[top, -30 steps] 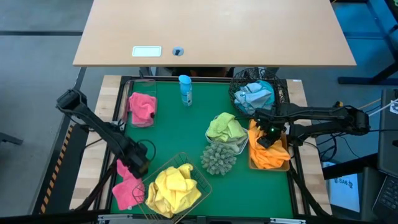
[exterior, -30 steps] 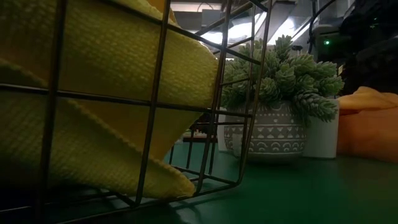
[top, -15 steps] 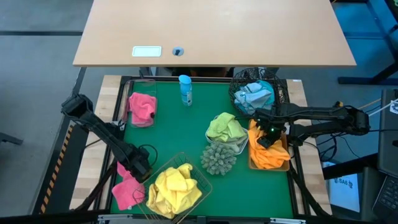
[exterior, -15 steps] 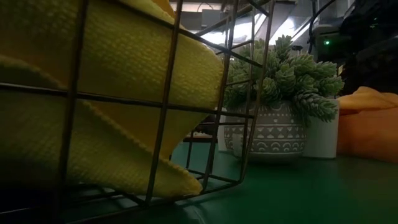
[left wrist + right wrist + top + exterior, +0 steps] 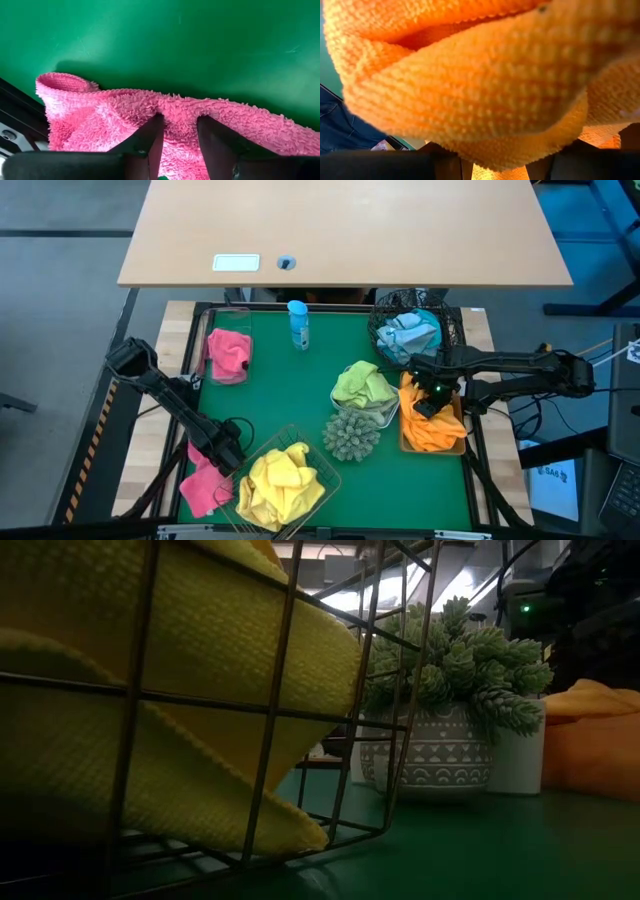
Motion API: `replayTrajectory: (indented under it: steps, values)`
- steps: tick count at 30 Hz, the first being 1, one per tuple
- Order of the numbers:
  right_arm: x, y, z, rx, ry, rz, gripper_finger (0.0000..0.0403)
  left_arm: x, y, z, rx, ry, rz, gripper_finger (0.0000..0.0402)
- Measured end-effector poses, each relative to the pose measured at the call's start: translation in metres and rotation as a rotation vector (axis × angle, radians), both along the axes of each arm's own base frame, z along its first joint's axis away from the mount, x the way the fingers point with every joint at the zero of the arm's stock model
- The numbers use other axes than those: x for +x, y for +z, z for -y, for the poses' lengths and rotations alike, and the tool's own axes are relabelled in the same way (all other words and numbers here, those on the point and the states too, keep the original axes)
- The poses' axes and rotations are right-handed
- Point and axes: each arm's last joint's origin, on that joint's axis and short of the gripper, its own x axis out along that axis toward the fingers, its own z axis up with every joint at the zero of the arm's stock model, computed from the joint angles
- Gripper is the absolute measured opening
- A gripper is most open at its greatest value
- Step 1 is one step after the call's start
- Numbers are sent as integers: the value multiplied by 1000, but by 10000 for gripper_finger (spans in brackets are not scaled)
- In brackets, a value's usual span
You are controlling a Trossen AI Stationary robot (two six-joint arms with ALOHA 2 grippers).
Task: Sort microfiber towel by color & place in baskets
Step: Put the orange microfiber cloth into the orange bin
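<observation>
Left hand [image 5: 179, 131] astride pink towel [image 5: 110, 117]

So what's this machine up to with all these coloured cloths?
It is sorting towels by colour into baskets. The left gripper is down on a pink towel at the table's near left corner, fingers straddling a fold of it, beside the gold wire basket of yellow towels. The right gripper sits over the orange towel in its tray. Another pink towel, a green one and a blue one already sit in containers.
</observation>
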Motion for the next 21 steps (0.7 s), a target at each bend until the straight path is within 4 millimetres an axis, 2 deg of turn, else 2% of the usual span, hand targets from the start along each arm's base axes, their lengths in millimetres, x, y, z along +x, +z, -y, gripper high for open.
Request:
replayTrajectory:
  steps: [9,15,21]
  values:
    - [-1,1,0,-2,0,10,134,3,1,2,5,-4,29,10]
    - [-6,13,-1,-23,1,22,134,4,12,1,60,-13,52,3]
    - [-4,39,0,-69,-1,119,134,-4,40,-8,116,12,94,2]
